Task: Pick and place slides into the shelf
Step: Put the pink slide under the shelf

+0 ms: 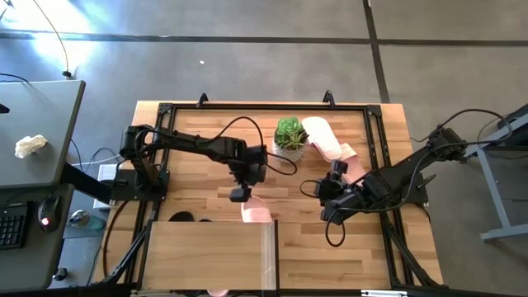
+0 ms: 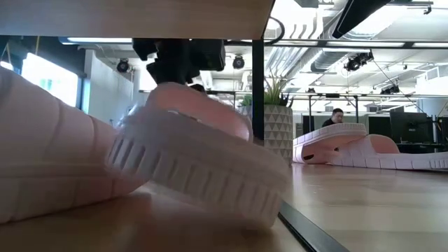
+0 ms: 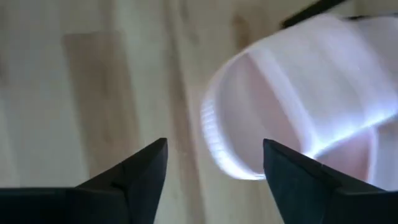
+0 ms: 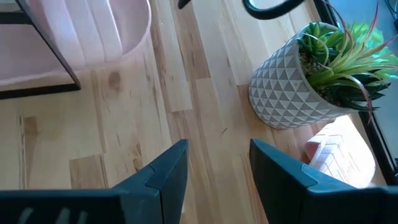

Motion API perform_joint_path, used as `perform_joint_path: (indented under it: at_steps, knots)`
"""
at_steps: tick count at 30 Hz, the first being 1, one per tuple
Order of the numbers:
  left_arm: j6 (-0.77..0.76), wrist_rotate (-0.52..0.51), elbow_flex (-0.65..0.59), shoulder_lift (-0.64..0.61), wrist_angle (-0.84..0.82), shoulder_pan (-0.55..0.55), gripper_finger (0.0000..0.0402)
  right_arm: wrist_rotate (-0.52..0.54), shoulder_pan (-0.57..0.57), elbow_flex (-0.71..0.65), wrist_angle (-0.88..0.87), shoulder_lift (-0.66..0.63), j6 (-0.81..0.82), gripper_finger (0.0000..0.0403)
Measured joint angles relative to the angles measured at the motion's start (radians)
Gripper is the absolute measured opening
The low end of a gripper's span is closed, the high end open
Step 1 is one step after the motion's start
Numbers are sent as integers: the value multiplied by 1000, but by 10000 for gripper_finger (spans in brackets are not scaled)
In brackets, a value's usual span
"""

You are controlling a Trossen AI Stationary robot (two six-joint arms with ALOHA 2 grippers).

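Observation:
My left gripper [image 1: 240,195] [image 3: 214,162] stands open just above a light pink slide [image 1: 256,213] [image 3: 298,106] at the shelf's [image 1: 210,252] far edge. In the low view that slide [image 2: 203,161] shows tilted and blurred under the shelf top [image 2: 133,17], below the gripper; whether its low end is on the table I cannot tell. Another pink slide [image 2: 42,154] lies inside the shelf beside it. A black slide [image 1: 181,217] peeks out from under the shelf top. My right gripper [image 1: 327,210] [image 4: 217,155] hangs open over bare table, to the right.
A potted green plant [image 1: 290,136] [image 4: 311,68] stands at the far middle of the table. Two more pink slides [image 1: 323,136] [image 1: 353,162] lie right of it. A grey desk [image 1: 37,132] stands beyond the table's left edge. Bare wood lies between the arms.

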Motion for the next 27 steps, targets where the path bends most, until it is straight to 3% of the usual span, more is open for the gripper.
perform_joint_path:
  at_steps: [9, 12, 17, 27]
  knots:
    - [72, 29, 0, 0, -87, 8, 252, 0, 0, 0, -1, 0, 1, 161]
    - [23, 31, 0, 0, -137, 17, 242, 0, 0, 0, -2, 0, 16, 161]
    - [-63, 176, 0, 0, -138, 70, 221, 0, 0, 0, -1, 0, 19, 161]
    - [-260, 260, 0, 12, -189, 203, 214, -11, 0, 0, 1, 0, 36, 161]
